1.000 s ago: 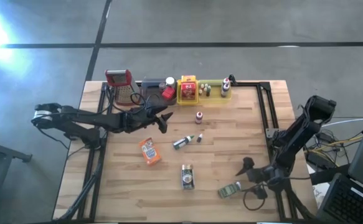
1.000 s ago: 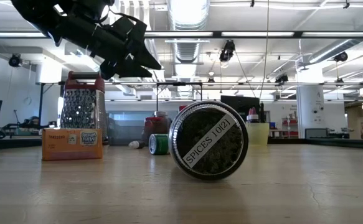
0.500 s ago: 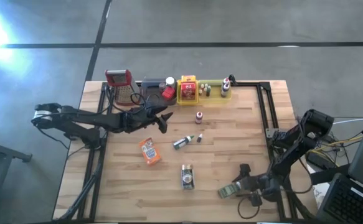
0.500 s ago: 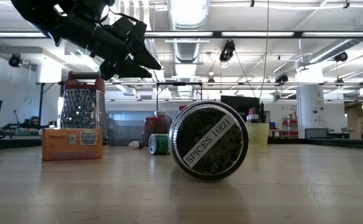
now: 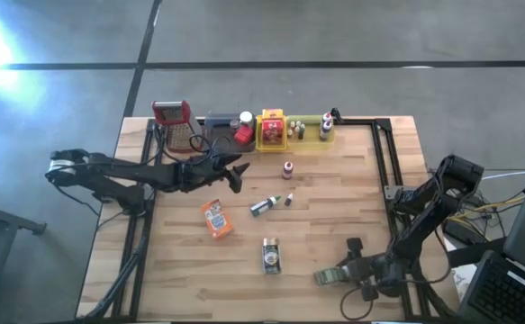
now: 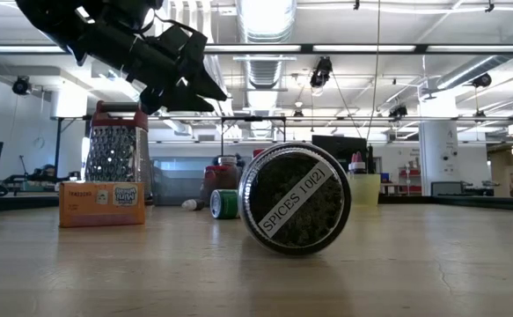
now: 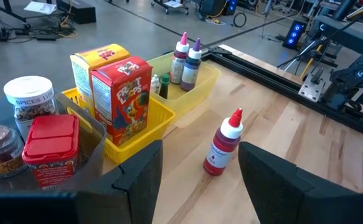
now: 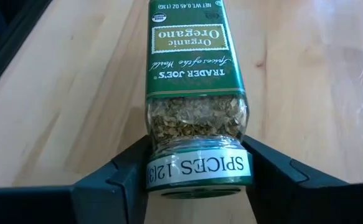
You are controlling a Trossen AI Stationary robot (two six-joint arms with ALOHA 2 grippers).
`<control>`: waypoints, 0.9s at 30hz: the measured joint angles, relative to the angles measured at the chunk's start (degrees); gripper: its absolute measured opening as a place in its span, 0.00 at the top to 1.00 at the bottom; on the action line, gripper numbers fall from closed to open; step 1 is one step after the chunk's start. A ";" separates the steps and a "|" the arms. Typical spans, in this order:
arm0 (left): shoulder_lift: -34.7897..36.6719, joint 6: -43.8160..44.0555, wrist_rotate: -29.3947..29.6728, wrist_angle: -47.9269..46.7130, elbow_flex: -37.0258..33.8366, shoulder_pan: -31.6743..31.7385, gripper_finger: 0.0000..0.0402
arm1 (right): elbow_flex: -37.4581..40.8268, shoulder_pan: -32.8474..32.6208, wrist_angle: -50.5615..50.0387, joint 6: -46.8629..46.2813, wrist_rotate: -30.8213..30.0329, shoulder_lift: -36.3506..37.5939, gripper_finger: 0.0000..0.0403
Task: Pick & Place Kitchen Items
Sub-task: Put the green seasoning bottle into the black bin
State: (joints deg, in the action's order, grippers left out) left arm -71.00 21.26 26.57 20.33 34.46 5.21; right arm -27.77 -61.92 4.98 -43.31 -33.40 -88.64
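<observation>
My right pincer (image 5: pixel 350 273) sits low at the bottom right of the table (image 5: pixel 334 198), its fingers (image 8: pixel 122 180) pressed against both sides of the green-capped end of a glass oregano jar with a green label (image 8: pixel 193 93), which lies on its side on the wood. My left pincer (image 5: pixel 235 171) hangs partly open and empty at centre left, near the red bottle with a red tip (image 7: pixel 223 144).

Robotics lab or workshop, exposed ceiling ducts (image 6: pixel 265 22), strip lights (image 6: pixel 414 48), monitor (image 6: pixel 340 150), concrete floor (image 5: pixel 334 31)
</observation>
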 joint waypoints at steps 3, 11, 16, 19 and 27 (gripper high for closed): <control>0.00 0.09 -0.02 -0.04 0.00 0.00 0.46 | -1.55 1.12 -4.01 0.02 -0.28 1.81 0.51; 0.00 2.85 -0.12 -0.08 0.02 0.00 0.46 | -12.94 10.26 -29.58 1.62 1.18 7.56 0.48; 0.00 3.26 -0.57 -0.39 0.02 0.02 0.46 | -21.64 18.17 -42.31 10.39 7.16 8.66 0.51; 0.00 3.26 -0.58 -0.39 0.02 0.02 0.46 | -26.79 23.34 -46.30 15.43 12.46 8.68 0.51; 0.14 3.26 -2.74 -0.41 0.02 0.02 0.46 | -39.58 37.53 -53.60 25.55 23.48 5.73 0.49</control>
State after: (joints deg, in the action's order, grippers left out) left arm -70.87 24.51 23.83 19.92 34.48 5.23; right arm -67.35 -24.39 -48.62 -17.76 -9.92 -82.91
